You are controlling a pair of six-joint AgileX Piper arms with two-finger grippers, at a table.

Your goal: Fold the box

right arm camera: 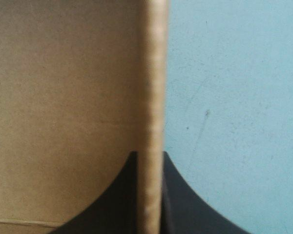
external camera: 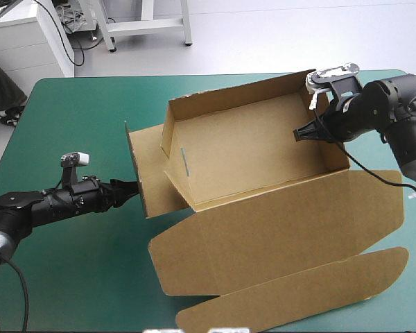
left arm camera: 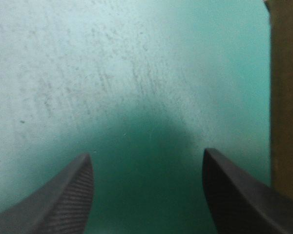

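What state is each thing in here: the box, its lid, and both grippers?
box: open tray, all walls but the left end one raised.
lid: lying flat on the teal-green cover.
left gripper: open, empty, beside the box's left end.
right gripper: shut on the box's right wall.

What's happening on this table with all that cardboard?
Two robot arms are folding a brown box. All its walls but the left end one stand up as an open tray, the lid lying flat on the teal-green table. The right gripper is shut on the tray's right wall; the left gripper is open, close beside the left end flap.
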